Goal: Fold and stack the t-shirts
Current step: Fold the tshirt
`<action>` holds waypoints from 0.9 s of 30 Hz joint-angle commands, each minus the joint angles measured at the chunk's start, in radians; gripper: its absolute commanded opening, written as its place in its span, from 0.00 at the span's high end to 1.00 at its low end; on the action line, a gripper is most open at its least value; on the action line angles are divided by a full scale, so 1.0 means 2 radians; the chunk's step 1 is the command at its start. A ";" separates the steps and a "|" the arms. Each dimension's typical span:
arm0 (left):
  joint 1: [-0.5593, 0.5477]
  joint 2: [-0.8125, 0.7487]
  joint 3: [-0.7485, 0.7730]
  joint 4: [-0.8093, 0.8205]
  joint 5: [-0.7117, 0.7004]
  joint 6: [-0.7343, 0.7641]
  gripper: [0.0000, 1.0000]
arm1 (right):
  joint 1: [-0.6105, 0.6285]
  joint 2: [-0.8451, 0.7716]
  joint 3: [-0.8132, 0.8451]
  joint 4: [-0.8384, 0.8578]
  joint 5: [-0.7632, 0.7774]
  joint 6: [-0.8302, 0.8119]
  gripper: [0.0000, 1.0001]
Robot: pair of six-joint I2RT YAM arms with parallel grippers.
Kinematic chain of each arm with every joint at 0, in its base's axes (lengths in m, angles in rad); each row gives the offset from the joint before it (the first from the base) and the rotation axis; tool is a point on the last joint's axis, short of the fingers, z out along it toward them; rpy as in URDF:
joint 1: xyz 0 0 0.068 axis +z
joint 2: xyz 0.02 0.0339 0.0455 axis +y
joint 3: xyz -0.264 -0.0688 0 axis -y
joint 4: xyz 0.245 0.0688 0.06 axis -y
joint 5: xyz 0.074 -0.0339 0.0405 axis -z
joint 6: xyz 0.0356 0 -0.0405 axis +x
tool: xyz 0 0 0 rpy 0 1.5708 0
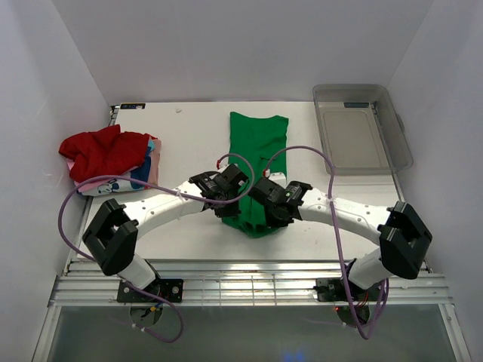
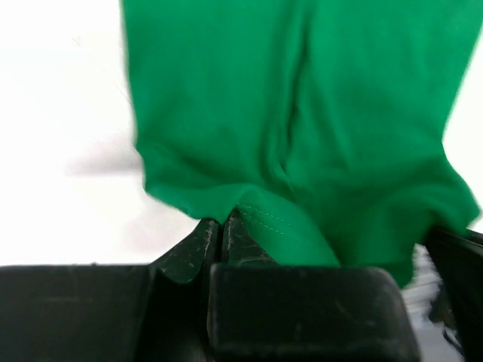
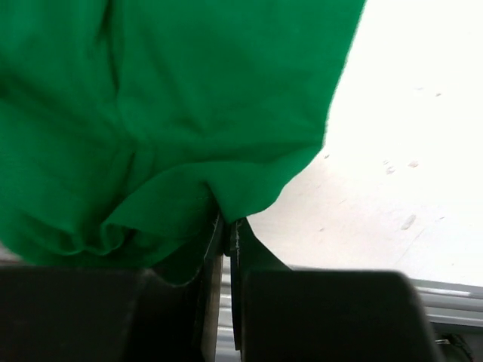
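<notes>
Near the middle of the tabletop (image 1: 189, 136) lies the green t-shirt (image 1: 259, 139), stretched out in a long strip from the far side toward the arms. Its near end is bunched up, and both claws have hold of it there. The left claw (image 2: 221, 232) is pinched tight on the hem at one corner. The right claw (image 3: 228, 228) is pinched tight on the edge at the other side. Far off to the left the red t-shirt (image 1: 102, 151) sits in a heap on top of the pink and white t-shirt (image 1: 143, 175). The clear bin (image 1: 361, 128) is at the far right corner.

Each claw seems to hold only a thin bit of cloth, so I think the shirt could slip out if it is pulled hard. If one arm goes faster than the other, the fold could come out crooked. The loose bunch could also get folded in as a lump.

Some things are hard to see. From above, the arms cover the near end of the shirt. Both wrist views are blurry. I cannot find the sleeves. The pink and white t-shirt is mostly covered by the red one
</notes>
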 commanded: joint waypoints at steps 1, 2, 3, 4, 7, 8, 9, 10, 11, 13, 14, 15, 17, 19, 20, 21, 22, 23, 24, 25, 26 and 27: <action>0.031 0.023 0.020 0.015 -0.016 0.038 1.00 | -0.034 0.025 0.024 -0.010 0.043 -0.038 0.92; 0.037 0.040 0.030 0.018 -0.014 0.043 1.00 | -0.042 0.031 0.027 -0.004 0.047 -0.045 0.92; 0.043 0.049 0.036 0.022 -0.014 0.049 1.00 | -0.049 0.034 0.030 0.006 0.048 -0.053 0.92; 0.056 0.057 0.043 0.026 -0.014 0.059 1.00 | -0.065 0.044 0.034 0.011 0.052 -0.068 0.92; 0.079 0.092 0.077 0.035 -0.012 0.074 1.00 | -0.098 0.067 0.054 0.026 0.055 -0.097 0.92; 0.084 0.100 0.088 0.036 -0.012 0.085 1.00 | -0.105 0.074 0.068 0.029 0.055 -0.105 0.92; 0.089 0.116 0.111 0.038 -0.012 0.090 1.00 | -0.121 0.087 0.076 0.033 0.055 -0.112 0.92; 0.101 0.126 0.125 0.037 -0.011 0.094 1.00 | -0.128 0.093 0.083 0.040 0.051 -0.119 0.92; 0.105 0.136 0.139 0.037 -0.007 0.103 1.00 | -0.134 0.101 0.091 0.042 0.051 -0.134 0.92; 0.116 0.162 0.181 0.035 -0.003 0.111 1.00 | -0.152 0.126 0.119 0.045 0.048 -0.147 0.92; 0.120 0.172 0.196 0.035 -0.001 0.119 1.00 | -0.157 0.135 0.129 0.045 0.046 -0.158 0.92; 0.122 0.180 0.210 0.034 0.003 0.122 1.00 | -0.163 0.144 0.151 0.045 0.045 -0.164 0.92; 0.132 0.207 0.250 0.027 0.002 0.128 1.00 | -0.176 0.169 0.171 0.045 0.043 -0.180 0.92; 0.143 0.231 0.284 0.021 0.005 0.135 1.00 | -0.190 0.192 0.200 0.044 0.043 -0.190 0.92; 0.148 0.239 0.294 0.019 0.006 0.137 1.00 | -0.194 0.199 0.208 0.044 0.042 -0.194 0.92; 0.152 0.246 0.303 0.016 0.008 0.139 1.00 | -0.200 0.206 0.218 0.045 0.042 -0.203 0.92; 0.161 0.252 0.311 0.015 0.011 0.141 1.00 | -0.210 0.219 0.234 0.045 0.042 -0.206 0.92; 0.166 0.264 0.326 0.015 0.013 0.142 1.00 | -0.215 0.226 0.243 0.044 0.041 -0.210 0.92; 0.171 0.270 0.333 0.015 0.016 0.143 1.00 | -0.221 0.232 0.251 0.045 0.039 -0.213 0.92; 0.179 0.275 0.349 0.015 0.021 0.148 1.00 | -0.231 0.245 0.268 0.045 0.033 -0.219 0.92; 0.183 0.281 0.357 0.014 0.024 0.150 1.00 | -0.236 0.251 0.277 0.045 0.032 -0.221 0.92; 0.186 0.294 0.366 0.014 0.028 0.153 1.00 | -0.240 0.265 0.287 0.045 0.031 -0.224 0.92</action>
